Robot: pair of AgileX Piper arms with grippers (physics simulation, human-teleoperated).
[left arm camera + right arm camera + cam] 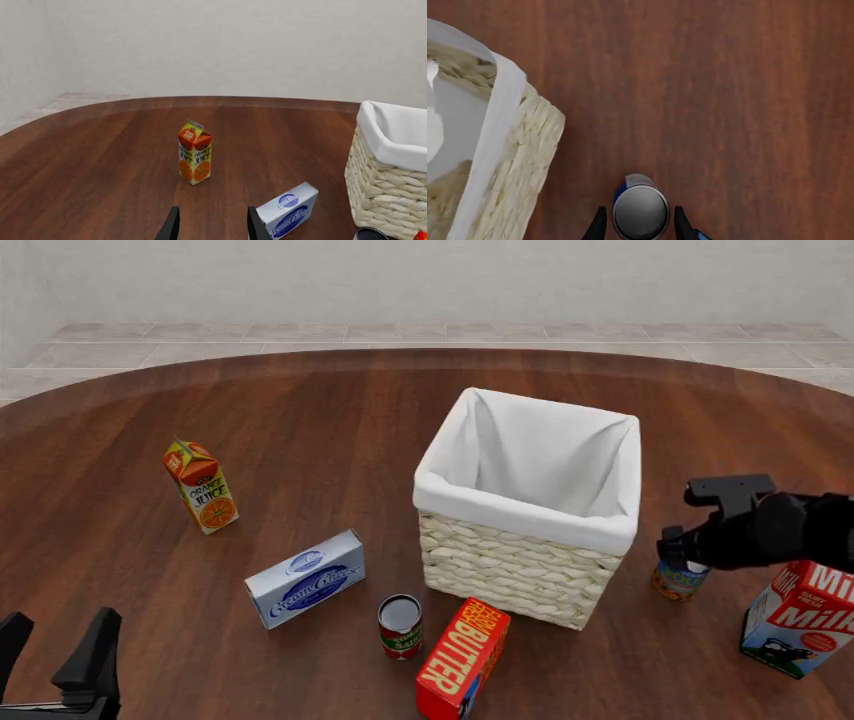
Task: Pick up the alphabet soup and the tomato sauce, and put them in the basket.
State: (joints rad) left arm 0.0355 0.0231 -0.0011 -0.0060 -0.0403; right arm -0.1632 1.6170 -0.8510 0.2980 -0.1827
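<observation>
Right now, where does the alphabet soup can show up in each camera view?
Front view: the alphabet soup stands right of the basket, under the right pincer.
Right wrist view: its silvery top sits between the pincer's fingers, not visibly gripped.
Left wrist view: not in it.
Shared landmark: the basket, also in the left wrist view.

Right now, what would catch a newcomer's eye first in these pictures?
The big wicker basket with its white liner, standing mid-table. Just right of it, the right gripper straddles the blue-labelled soup can, fingers either side. In front of the basket, the tomato sauce can stands beside a red butter box.
</observation>
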